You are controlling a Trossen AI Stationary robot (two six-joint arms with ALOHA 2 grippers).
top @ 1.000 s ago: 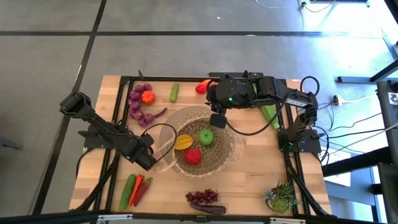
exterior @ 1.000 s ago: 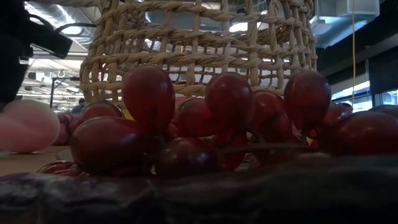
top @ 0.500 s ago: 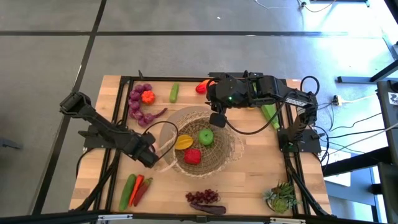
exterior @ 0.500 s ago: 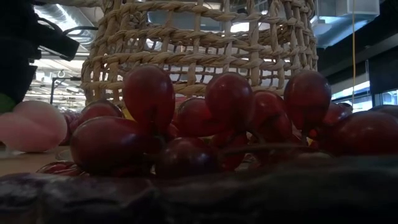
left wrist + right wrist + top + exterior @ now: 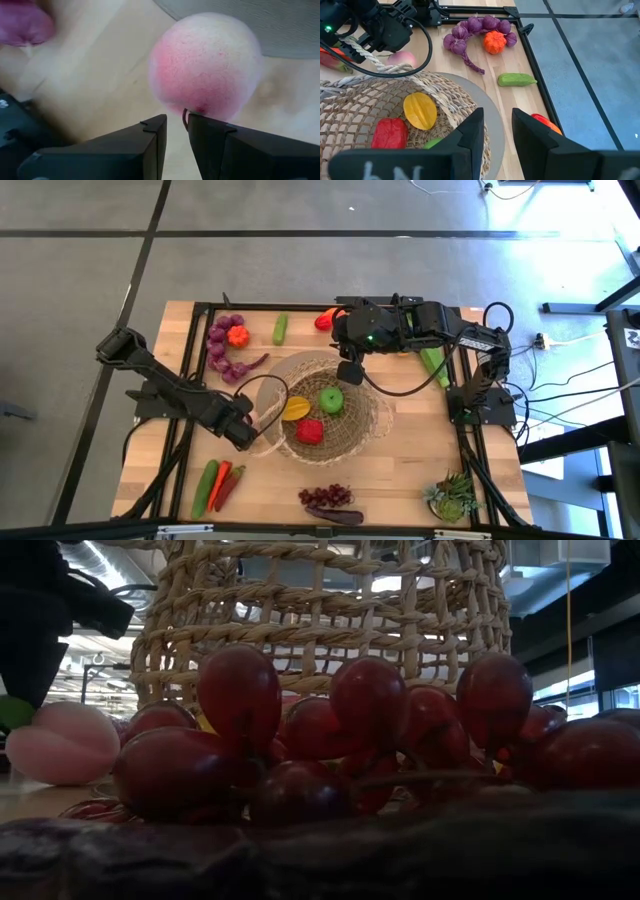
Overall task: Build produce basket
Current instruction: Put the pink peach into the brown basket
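The basket (image 5: 375, 420) sits at the centre of the surface (image 5: 400, 470). It is open-weave wicker, stiff but springy, with a thin loop handle at its 9 o'clock side. It already holds a yellow star fruit, a green apple (image 5: 331, 400) and a red pepper (image 5: 309, 430). The piece at the left pincer is a peach (image 5: 205, 65): round and pale pink with a red blush, its skin matt and finely grained like foam. It rests on the surface just outside the basket wall at about 8 o'clock, where the low view shows it beside the weave (image 5: 60, 743). Expect it to be very light, slightly yielding and prone to rolling. Its round flanks give the pads little purchase, so the short wire-like stem at its base is the practical hold. The left pincer (image 5: 175, 125) is closed to a narrow slit with that stem in the slit, but does not pinch it yet. A stem grip will let the body swing, so carry it slowly over the rim. The right pincer (image 5: 495, 125) hangs over the basket's 12 o'clock rim, fingers narrowly parted and empty. A bunch of grapes (image 5: 325, 496), glossy and hard-looking, lies at 6 o'clock; its bunched shape suggests gripping across the cluster.
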